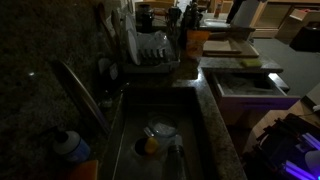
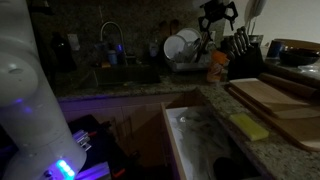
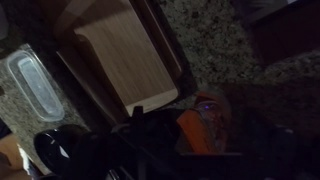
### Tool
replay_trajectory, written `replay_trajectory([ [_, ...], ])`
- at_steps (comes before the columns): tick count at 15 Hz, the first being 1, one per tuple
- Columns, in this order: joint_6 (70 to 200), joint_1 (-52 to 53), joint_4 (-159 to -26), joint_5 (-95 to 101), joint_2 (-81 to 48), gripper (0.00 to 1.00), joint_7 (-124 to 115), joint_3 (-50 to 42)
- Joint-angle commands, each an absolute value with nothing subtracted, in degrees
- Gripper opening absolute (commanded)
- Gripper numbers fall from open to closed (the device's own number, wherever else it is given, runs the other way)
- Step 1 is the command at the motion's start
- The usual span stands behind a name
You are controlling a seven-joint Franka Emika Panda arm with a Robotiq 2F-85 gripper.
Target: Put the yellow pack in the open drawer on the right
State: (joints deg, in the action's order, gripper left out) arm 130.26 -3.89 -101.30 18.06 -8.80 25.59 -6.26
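The upright orange pack (image 2: 215, 68) stands on the speckled granite countertop (image 2: 285, 150), towards its back edge. It sits between the wire dish rack with white plates (image 2: 183, 48) and the dark knife block (image 2: 245, 58). In the wrist view the pack (image 3: 205, 120) shows just beside the rounded corner of the pale wooden cutting board (image 3: 120, 55); whether they touch is unclear. The black gripper (image 2: 218, 14) hangs in the air above the pack, apart from it. Its jaws stand wide open, and nothing is seen between them. The shallow open drawer with a white inside (image 2: 195, 135) is pulled out from under the counter's front edge, well apart from the pack; an exterior view shows its pale rim (image 1: 245, 72). A flat yellow sponge (image 2: 248, 125) rests on the counter near that front edge, beside the drawer.
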Motion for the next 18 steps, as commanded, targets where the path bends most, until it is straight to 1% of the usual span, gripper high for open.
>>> replay_trajectory([
  [1, 127.27, -6.98, -92.57, 7.43, -16.21, 1.0, 40.98, -3.78],
  [3, 121.51, -8.1, -85.83, 5.23, -21.67, 1.0, 47.51, -3.39],
  [5, 122.05, -6.17, -80.58, 10.34, -26.9, 1.0, 33.97, -5.88],
  [6, 123.97, -7.3, -87.96, 8.84, -20.81, 1.0, 39.14, -4.14],
  [9, 123.96, -7.37, -82.71, 10.34, -26.24, 1.0, 34.41, -4.27],
  [11, 119.54, -10.24, -79.45, 6.89, -28.24, 1.0, 45.23, -1.56],
  [13, 114.01, -12.95, -71.14, 1.09, -33.25, 1.0, 52.05, 0.33],
  [17, 101.65, -15.24, -59.49, -3.94, -40.12, 1.0, 61.57, 1.96],
  [18, 107.22, -13.96, -67.32, -2.47, -35.22, 1.0, 58.06, 0.38],
])
